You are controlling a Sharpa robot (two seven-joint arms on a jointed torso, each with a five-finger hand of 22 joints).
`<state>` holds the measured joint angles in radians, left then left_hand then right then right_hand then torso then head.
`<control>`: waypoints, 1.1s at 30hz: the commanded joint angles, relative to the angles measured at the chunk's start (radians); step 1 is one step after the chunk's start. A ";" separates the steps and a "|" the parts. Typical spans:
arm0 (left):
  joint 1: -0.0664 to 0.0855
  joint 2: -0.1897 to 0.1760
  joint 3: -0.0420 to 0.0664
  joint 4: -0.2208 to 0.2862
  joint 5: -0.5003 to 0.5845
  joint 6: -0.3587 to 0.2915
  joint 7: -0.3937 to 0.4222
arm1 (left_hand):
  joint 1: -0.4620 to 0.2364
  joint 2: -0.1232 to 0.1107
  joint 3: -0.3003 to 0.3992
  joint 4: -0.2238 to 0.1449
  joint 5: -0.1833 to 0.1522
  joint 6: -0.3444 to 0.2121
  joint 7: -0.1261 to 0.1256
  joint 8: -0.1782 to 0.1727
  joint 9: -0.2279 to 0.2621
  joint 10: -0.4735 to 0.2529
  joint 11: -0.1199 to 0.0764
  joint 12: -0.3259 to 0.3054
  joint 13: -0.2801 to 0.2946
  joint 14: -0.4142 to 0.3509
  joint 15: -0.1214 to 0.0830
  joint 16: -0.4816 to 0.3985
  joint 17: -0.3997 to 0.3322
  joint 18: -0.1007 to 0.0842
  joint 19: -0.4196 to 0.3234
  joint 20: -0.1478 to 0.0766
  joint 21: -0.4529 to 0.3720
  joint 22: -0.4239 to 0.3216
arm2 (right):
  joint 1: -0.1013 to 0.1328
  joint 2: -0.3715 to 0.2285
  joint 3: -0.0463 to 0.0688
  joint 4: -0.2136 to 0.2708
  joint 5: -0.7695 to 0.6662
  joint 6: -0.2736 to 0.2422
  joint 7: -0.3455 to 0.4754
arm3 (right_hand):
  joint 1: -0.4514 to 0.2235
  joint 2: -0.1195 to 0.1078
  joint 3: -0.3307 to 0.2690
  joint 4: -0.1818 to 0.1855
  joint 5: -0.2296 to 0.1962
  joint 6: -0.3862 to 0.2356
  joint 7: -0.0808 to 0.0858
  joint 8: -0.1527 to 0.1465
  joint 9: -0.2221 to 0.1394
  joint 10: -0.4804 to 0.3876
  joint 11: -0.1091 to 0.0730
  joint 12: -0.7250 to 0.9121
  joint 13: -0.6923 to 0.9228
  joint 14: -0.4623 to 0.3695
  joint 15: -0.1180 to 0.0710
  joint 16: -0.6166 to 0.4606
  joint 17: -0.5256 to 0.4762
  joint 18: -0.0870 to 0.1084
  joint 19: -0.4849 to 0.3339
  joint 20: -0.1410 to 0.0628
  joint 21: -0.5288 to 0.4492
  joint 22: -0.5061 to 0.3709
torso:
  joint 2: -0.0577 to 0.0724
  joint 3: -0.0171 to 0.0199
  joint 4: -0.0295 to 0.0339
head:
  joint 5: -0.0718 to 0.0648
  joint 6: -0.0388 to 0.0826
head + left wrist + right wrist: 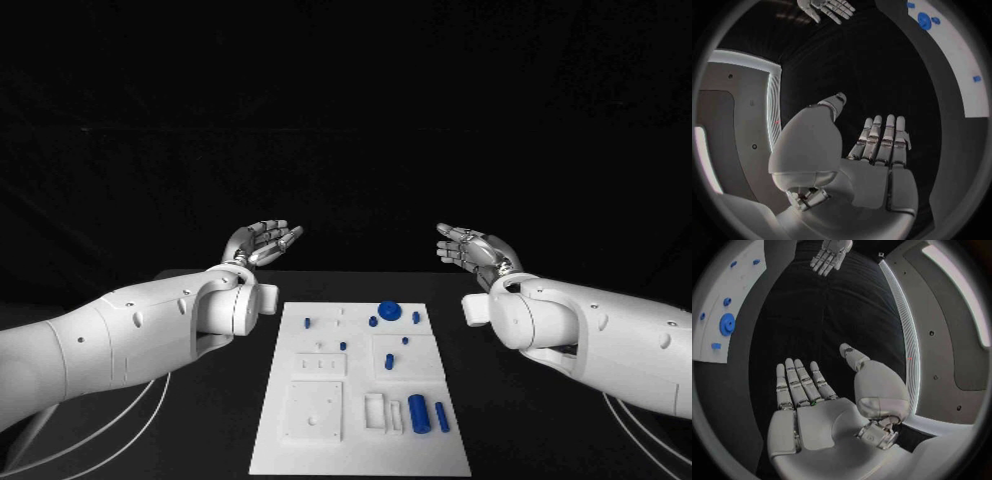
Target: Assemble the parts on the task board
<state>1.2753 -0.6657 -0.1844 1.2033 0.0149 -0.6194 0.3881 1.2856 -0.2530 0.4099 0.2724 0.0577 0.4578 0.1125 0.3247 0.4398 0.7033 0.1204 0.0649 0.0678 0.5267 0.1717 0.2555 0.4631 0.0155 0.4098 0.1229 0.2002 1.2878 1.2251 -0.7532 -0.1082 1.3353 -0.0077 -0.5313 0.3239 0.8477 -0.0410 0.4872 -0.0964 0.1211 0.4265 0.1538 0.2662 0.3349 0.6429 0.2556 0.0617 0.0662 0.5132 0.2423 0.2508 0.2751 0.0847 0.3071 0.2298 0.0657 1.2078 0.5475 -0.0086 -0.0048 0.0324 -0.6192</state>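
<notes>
On table centre: white board (361, 400), bearing blue parts, among them a round knob (389, 308) at its 12 o'clock end and a long cylinder (418, 413) toward 5 o'clock. Left hand (261, 243) at 10 o'clock off the board, raised, fingers wide, holding nothing. Right hand (473, 247) at 2 o'clock, likewise wide and empty.

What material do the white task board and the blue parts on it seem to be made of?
Task board: probably matte white plastic; flat, even colour, no glare, moulded recesses. Blue parts, such as the round disc and the long cylinder: likely plastic too, uniformly coloured with a soft sheen. Neither is certain from looks alone.
</notes>
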 commanded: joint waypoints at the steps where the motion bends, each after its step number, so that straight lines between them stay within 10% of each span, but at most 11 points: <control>1: 0.026 0.018 -0.018 -0.047 0.006 0.124 -0.079 | 0.049 -0.006 0.017 0.006 0.008 0.024 0.005 0.016 0.018 0.030 0.000 0.006 0.004 0.025 0.005 0.015 0.018 -0.016 0.017 0.003 0.011 0.047 | 0.028 0.007 -0.016 -0.041 -0.034 0.220 -0.137 | 0.046 -0.001 0.019 -0.019 0.004 0.025 0.101 0.017 0.015 0.033 0.009 0.007 0.003 0.024 0.008 0.017 0.013 0.020 0.024 0.007 0.008 0.059 | 0.000 -0.0002 -0.0001 | 0.000 0.000; 8: 0.048 0.029 -0.035 -0.083 0.007 0.148 -0.095 | 0.051 0.001 0.011 0.005 0.007 0.026 0.009 0.019 0.021 0.038 0.002 0.008 0.005 0.029 0.001 0.019 0.022 -0.016 0.017 0.001 0.016 0.047 | 0.064 0.013 -0.038 -0.089 -0.043 0.301 -0.194 | 0.059 -0.002 0.021 -0.035 0.002 0.026 0.103 0.022 0.017 0.037 0.010 0.007 0.003 0.028 0.009 0.020 0.016 0.023 0.028 0.008 0.007 0.064 | 0.000 -0.0002 -0.0001 | 0.000 0.000; 24: 0.048 0.019 -0.038 -0.076 -0.032 0.226 -0.085 | 0.076 0.052 -0.043 -0.007 0.007 0.096 0.050 0.050 0.034 0.111 0.035 0.028 0.013 0.100 0.012 0.059 0.037 -0.016 0.055 -0.024 0.046 0.044 | 0.065 0.030 -0.039 -0.147 -0.445 0.304 -0.186 | 0.113 0.004 0.056 -0.077 0.003 0.089 0.122 0.065 0.033 0.117 0.009 0.030 0.011 0.109 0.021 0.067 0.039 0.055 0.095 0.006 0.022 0.075 | -0.001 -0.0018 0.0003 | 0.001 -0.001; 30: 0.048 0.015 -0.038 -0.062 -0.069 0.289 -0.089 | 0.133 0.104 -0.094 -0.047 0.022 0.210 0.095 0.074 0.029 0.291 0.048 0.096 0.038 0.321 -0.019 0.165 0.070 0.039 0.228 -0.066 0.124 0.043 | 0.065 0.052 -0.039 -0.183 -0.654 0.328 -0.163 | 0.169 -0.021 0.114 -0.130 0.065 0.179 0.100 0.105 0.044 0.222 -0.024 0.054 0.015 0.247 -0.031 0.133 0.066 0.114 0.232 0.007 0.054 0.061 | -0.001 -0.0027 -0.0025 | 0.001 -0.001; 33: 0.048 0.011 -0.038 -0.047 -0.113 0.299 -0.087 | 0.160 0.129 -0.114 -0.069 0.032 0.279 0.075 0.089 0.027 0.405 0.008 0.145 0.057 0.400 -0.054 0.202 0.086 0.049 0.294 -0.090 0.155 0.041 | 0.065 0.067 -0.039 -0.201 -0.785 0.326 -0.154 | 0.185 -0.029 0.139 -0.156 0.071 0.229 0.086 0.124 0.049 0.282 -0.044 0.068 0.019 0.357 -0.080 0.185 0.094 0.159 0.349 0.010 0.088 0.044 | -0.001 -0.0030 -0.0022 | 0.000 0.000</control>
<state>1.3219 -0.6531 -0.2234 1.1468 -0.0328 -0.3820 0.2955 1.4411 -0.1273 0.2990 0.2060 0.0864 0.7259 0.1852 0.4098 0.4666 1.0898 0.1362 0.2015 0.1217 0.9164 0.1210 0.4531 0.5477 0.0546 0.6959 0.0358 0.3517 1.3079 1.2900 -0.6923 -0.1475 1.1419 -0.5702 -0.2313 0.1382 1.0233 -0.0725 0.6188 -0.2528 0.1939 0.6486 0.1782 0.3873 0.3838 0.9165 0.2137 0.1275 0.0840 0.8562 0.1689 0.4289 0.3655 0.2345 0.6407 0.2394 0.1493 1.2542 0.5462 -0.0113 -0.0062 0.0331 -0.6196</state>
